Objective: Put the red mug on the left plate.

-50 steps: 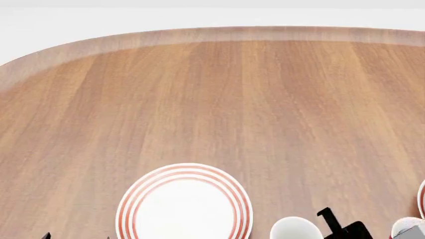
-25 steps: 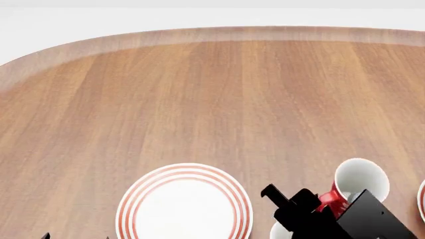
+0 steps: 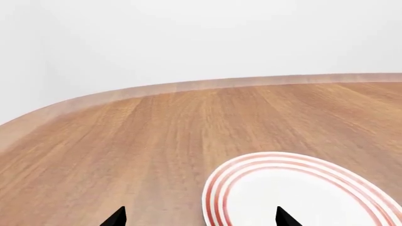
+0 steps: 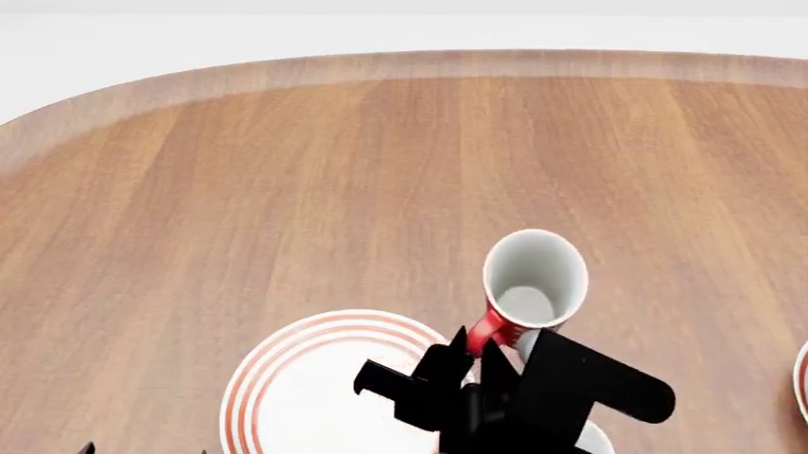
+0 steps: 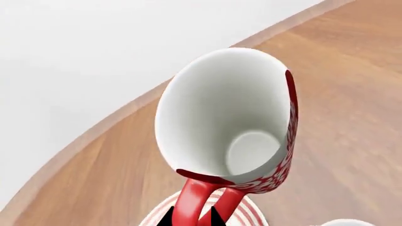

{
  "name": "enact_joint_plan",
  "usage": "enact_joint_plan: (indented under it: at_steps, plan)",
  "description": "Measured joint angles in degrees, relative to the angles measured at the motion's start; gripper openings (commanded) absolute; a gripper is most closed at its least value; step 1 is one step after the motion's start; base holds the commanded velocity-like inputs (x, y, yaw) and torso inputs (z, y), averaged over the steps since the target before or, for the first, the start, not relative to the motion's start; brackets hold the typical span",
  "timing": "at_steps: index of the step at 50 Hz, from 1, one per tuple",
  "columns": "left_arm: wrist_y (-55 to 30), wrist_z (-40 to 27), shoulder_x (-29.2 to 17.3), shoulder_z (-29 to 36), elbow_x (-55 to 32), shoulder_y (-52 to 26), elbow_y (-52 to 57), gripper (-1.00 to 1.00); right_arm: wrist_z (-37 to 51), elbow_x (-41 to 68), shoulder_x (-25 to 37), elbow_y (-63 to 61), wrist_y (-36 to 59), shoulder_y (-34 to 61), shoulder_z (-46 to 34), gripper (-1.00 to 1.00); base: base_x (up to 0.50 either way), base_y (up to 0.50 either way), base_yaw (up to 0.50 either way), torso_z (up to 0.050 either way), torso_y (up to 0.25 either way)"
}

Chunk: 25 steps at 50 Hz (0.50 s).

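Observation:
The red mug [image 4: 535,281] with a white inside hangs in the air, held by its red loop handle [image 4: 487,333], just right of and above the left plate [image 4: 303,397]. My right gripper [image 4: 470,345] is shut on that handle. In the right wrist view the mug [image 5: 229,122] tilts open-end toward the camera, its handle [image 5: 201,197] pinched between the fingertips [image 5: 164,219], with the plate's red rings [image 5: 251,209] below. My left gripper [image 3: 197,217] is open and empty beside the plate [image 3: 301,197].
The wooden table [image 4: 378,170] has a rounded far edge against white surroundings. A white mug's rim [image 4: 591,440] peeks out under my right arm. A second ringed plate's edge [image 4: 800,378] shows at the far right.
My right arm has carried the red mug up and to the left, from near the right edge toward the left plate. The left arm has not moved.

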Motion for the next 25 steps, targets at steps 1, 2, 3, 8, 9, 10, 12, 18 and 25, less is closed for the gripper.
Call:
enact_joint_plan:
  at_steps: [1, 2, 3, 8, 9, 10, 12, 18, 25]
  plan:
    - [0.0, 0.0, 0.0, 0.0, 0.0, 0.0, 0.0, 1.00, -0.4, -0.2, 0.0, 0.0, 0.0, 0.1, -0.6, -1.00, 0.00, 0.00, 0.00, 0.000, 0.010]
    - [0.0, -0.1, -0.1, 0.0, 0.0, 0.0, 0.0, 1.00, -0.8, -0.5, 0.0, -0.1, 0.1, 0.1, -1.2, -1.00, 0.00, 0.00, 0.00, 0.000, 0.000]
    - [0.0, -0.1, -0.1, 0.0, 0.0, 0.0, 0.0, 1.00, -1.2, -0.7, 0.1, -0.1, 0.1, 0.2, -1.8, -1.00, 0.00, 0.00, 0.00, 0.000, 0.000]
    - [0.0, -0.4, -0.2, 0.1, 0.0, 0.0, 0.2, 1.00, -2.9, -2.0, 0.0, 0.0, 0.2, 0.4, -4.7, -1.00, 0.00, 0.00, 0.00, 0.000, 0.000]
    - [0.0, -0.4, -0.3, 0.2, 0.0, 0.0, 0.2, 1.00, -3.3, -2.1, 0.0, 0.1, 0.2, 0.4, -5.2, -1.00, 0.00, 0.00, 0.00, 0.000, 0.000]
    - [0.0, -0.5, -0.3, 0.2, 0.1, 0.0, 0.2, 1.00, -3.7, -2.2, -0.1, 0.2, 0.2, 0.4, -5.7, -1.00, 0.00, 0.00, 0.00, 0.000, 0.000]
    - [0.0, -0.6, -0.3, 0.2, 0.1, 0.0, 0.3, 1.00, -4.3, -2.5, -0.3, 0.5, 0.2, 0.4, -6.6, -1.00, 0.00, 0.00, 0.00, 0.000, 0.000]
    - [0.1, -0.8, -0.5, 0.3, 0.0, 0.1, 0.3, 1.00, -6.3, -3.2, -0.8, 1.7, -0.3, 0.4, -9.0, -1.00, 0.00, 0.00, 0.00, 0.000, 0.000]
    - [0.2, -0.9, -0.6, 0.5, -0.1, 0.0, 0.3, 1.00, -8.5, -3.8, -1.7, 4.1, -1.2, 0.7, -11.1, -1.00, 0.00, 0.00, 0.00, 0.000, 0.000]
